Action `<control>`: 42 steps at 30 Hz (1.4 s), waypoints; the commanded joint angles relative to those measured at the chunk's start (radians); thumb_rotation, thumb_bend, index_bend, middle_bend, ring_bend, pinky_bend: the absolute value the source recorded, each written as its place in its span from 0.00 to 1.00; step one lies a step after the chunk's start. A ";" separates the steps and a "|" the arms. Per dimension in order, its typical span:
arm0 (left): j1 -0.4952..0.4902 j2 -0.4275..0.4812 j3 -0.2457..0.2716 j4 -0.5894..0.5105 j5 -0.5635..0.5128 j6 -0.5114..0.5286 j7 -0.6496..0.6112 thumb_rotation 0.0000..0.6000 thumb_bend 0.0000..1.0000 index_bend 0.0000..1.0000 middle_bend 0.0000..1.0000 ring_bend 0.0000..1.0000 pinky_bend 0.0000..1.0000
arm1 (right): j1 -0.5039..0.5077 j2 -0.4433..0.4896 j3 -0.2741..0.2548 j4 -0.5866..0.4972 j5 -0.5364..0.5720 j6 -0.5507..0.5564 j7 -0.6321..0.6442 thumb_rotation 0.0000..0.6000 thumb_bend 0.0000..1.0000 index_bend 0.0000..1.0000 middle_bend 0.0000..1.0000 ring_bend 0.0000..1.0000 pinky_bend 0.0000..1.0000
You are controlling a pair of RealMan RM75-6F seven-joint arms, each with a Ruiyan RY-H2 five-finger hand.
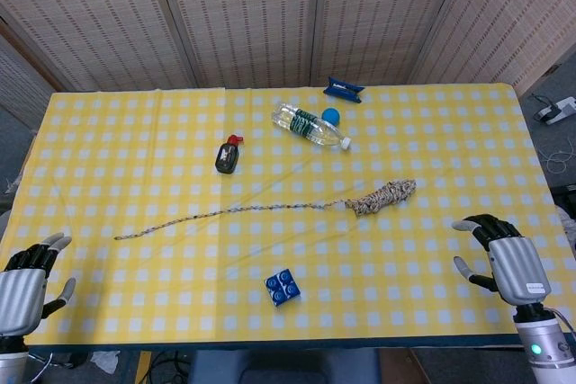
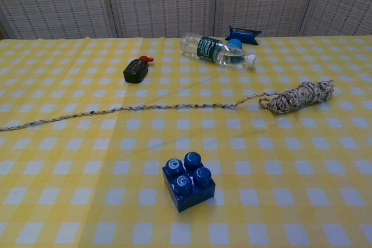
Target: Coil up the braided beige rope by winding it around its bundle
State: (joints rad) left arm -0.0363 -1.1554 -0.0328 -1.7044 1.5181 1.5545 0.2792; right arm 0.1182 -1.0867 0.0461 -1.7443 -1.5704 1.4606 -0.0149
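Note:
The braided beige rope's bundle [image 1: 385,196] lies right of the table's middle, also seen in the chest view as the bundle [image 2: 300,97]. Its loose tail [image 1: 225,214] runs left across the yellow checked cloth, the same tail [image 2: 116,111] reaching the left edge of the chest view. My left hand [image 1: 27,287] hovers at the near left corner, fingers apart, holding nothing. My right hand [image 1: 506,258] is at the near right edge, open and empty, well apart from the bundle. Neither hand shows in the chest view.
A clear water bottle [image 1: 309,125] lies at the back with a blue ball [image 1: 330,116] and a blue packet [image 1: 343,90] beside it. A small black device with a red tip [image 1: 227,156] sits left of the bottle. A blue toy brick [image 1: 283,287] sits near the front edge.

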 commanded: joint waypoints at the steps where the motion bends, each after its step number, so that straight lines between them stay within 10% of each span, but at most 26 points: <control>1: 0.000 -0.001 0.001 0.000 -0.002 -0.001 0.002 1.00 0.34 0.25 0.20 0.23 0.25 | 0.004 -0.001 0.000 -0.002 -0.003 -0.004 -0.002 1.00 0.25 0.33 0.31 0.21 0.30; 19: 0.012 -0.010 0.003 0.008 -0.011 0.009 -0.006 1.00 0.34 0.25 0.20 0.23 0.25 | 0.176 0.010 0.072 0.036 0.132 -0.275 -0.063 1.00 0.25 0.33 0.31 0.21 0.30; 42: 0.008 -0.002 0.004 -0.011 -0.021 -0.010 -0.009 1.00 0.34 0.25 0.20 0.23 0.25 | 0.486 -0.270 0.124 0.464 0.274 -0.619 -0.153 1.00 0.25 0.31 0.28 0.20 0.30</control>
State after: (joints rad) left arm -0.0282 -1.1577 -0.0291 -1.7153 1.4975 1.5446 0.2699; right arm 0.5804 -1.3262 0.1712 -1.3202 -1.3073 0.8653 -0.1596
